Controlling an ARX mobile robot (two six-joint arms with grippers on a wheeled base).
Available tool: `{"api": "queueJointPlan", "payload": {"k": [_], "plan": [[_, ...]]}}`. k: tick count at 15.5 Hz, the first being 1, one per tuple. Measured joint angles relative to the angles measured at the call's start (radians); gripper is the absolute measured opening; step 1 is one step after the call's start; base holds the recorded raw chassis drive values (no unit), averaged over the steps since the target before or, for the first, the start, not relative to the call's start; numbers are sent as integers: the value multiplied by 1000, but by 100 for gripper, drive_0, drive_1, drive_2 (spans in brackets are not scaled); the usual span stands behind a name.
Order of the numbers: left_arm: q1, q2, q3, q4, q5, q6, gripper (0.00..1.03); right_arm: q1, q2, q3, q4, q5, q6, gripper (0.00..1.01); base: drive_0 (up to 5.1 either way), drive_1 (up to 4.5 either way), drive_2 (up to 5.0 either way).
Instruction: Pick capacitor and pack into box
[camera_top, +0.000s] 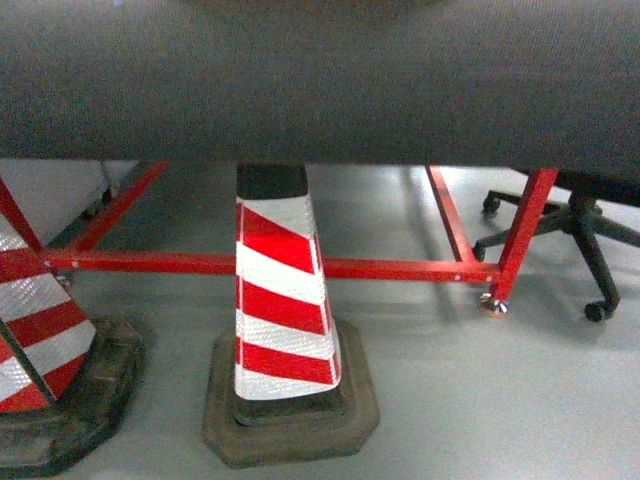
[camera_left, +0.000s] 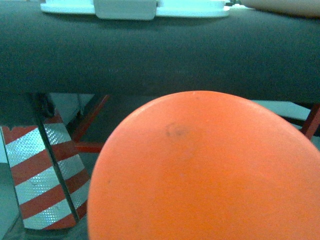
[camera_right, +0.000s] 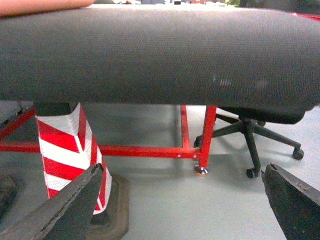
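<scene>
Head view: dark padded surface edge (camera_top: 320, 80) fills the top, red frame (camera_top: 270, 266) and striped cones (camera_top: 283, 300) on grey floor (camera_top: 450, 400) below, office chair (camera_top: 580, 230) right. Right gripper (camera_right: 185, 200): jaws wide apart, bottom corners, open floor between. Left wrist view: orange dome (camera_left: 210, 170) blocks the lower frame; can't tell the left jaws' state. White lid (camera_left: 135, 7) at top edge, peach box (camera_left: 285, 6) upper right, both on the surface, well above the jaws.

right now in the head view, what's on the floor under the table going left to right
striped cone at the left edge → striped cone in the middle → red table leg with its foot → black office chair base
</scene>
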Motion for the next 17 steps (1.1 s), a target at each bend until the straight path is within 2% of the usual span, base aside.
{"api": "queueJointPlan", "payload": {"k": [17], "plan": [[0,0,0,6,-2,10,44,0,0,0,6,0,-1,98,0,0,0]]}}
